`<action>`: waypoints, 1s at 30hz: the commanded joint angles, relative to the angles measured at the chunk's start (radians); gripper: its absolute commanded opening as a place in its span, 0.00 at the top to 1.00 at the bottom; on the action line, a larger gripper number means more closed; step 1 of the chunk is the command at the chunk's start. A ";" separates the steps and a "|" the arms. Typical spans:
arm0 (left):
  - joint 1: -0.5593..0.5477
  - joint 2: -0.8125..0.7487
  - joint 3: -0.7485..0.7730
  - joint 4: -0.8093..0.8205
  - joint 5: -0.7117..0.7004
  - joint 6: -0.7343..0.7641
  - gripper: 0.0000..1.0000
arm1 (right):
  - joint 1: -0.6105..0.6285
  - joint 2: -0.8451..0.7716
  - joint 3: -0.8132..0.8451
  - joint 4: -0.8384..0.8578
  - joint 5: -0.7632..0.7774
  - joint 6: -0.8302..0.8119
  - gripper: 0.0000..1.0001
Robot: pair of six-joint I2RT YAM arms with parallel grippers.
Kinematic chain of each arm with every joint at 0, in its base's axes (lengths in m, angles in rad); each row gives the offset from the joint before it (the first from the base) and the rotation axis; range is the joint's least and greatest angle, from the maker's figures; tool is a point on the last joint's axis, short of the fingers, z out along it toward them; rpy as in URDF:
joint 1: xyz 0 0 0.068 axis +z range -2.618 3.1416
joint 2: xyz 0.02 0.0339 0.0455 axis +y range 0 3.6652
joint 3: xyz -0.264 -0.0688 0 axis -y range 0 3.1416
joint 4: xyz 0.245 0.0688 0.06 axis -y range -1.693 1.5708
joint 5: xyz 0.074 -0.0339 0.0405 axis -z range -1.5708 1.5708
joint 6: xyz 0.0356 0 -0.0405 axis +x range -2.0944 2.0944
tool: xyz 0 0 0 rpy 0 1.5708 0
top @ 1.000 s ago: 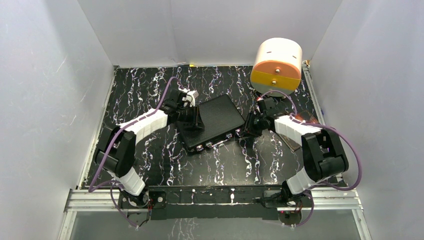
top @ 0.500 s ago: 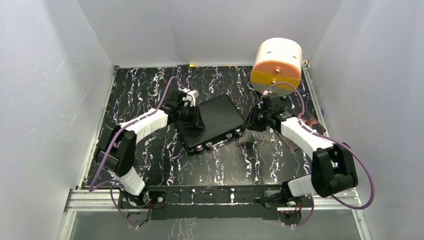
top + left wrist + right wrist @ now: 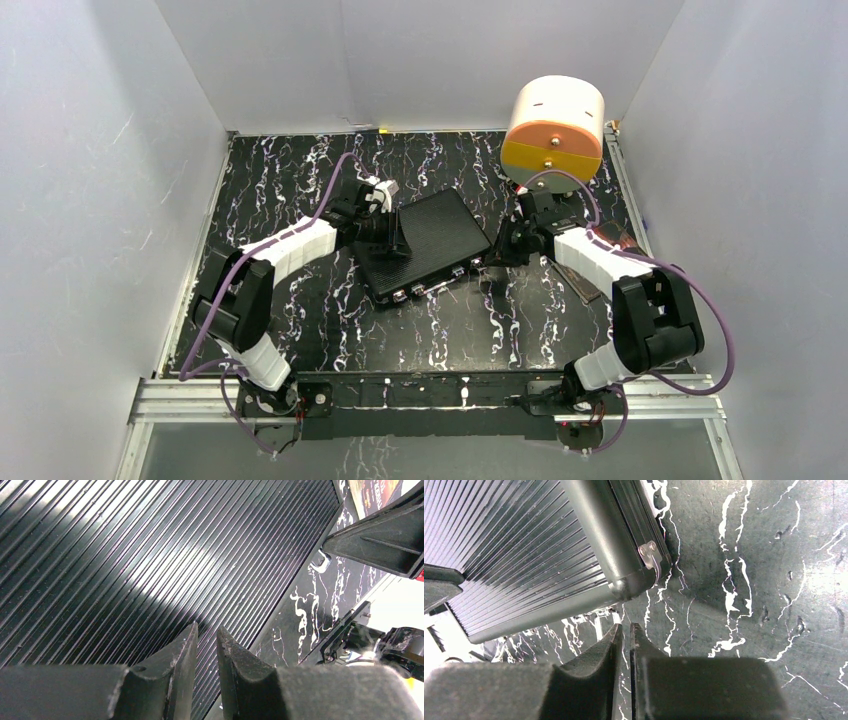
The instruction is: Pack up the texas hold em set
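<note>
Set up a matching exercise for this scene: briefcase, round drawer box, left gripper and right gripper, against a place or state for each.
Things:
1. briefcase
2. drawer box
3. left gripper
4. right gripper

Places or states:
A. far right corner, white and orange
B. jaws shut, just off the briefcase's corner
C. closed, lying flat between the arms
D. jaws slightly apart, empty, above ribbed black surface

Pairs: 1-C, 2-A, 3-D, 4-B

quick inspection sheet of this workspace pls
surface: black marble-patterned table
job's things: black briefcase closed at centre, silver latches on its near edge; no loose chips, cards or dice seen
clutter: white-and-orange drawer box far right; brown book mostly under the right arm
grippers: left gripper over the lid, jaws a slit apart, empty; right gripper shut, empty, at the case's right corner
cables: purple cables looped along both arms
surroundings: white walls on three sides
</note>
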 commanded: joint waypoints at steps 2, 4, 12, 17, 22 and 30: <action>-0.015 0.087 -0.068 -0.186 -0.087 0.036 0.79 | 0.002 0.008 -0.012 0.020 -0.032 -0.015 0.86; -0.015 0.089 -0.068 -0.186 -0.087 0.036 0.79 | 0.003 0.009 -0.017 0.017 -0.021 -0.018 0.91; -0.015 0.100 -0.067 -0.185 -0.083 0.036 0.79 | 0.006 0.060 -0.073 0.013 -0.020 -0.031 1.00; -0.015 0.107 -0.067 -0.185 -0.082 0.037 0.80 | 0.007 0.082 -0.092 0.072 -0.017 -0.031 1.00; -0.015 0.107 -0.061 -0.185 -0.080 0.040 0.81 | 0.007 0.070 -0.072 0.148 0.003 -0.019 1.00; -0.014 -0.010 -0.052 -0.216 -0.140 0.039 0.76 | 0.038 -0.092 -0.057 0.107 0.003 -0.004 0.90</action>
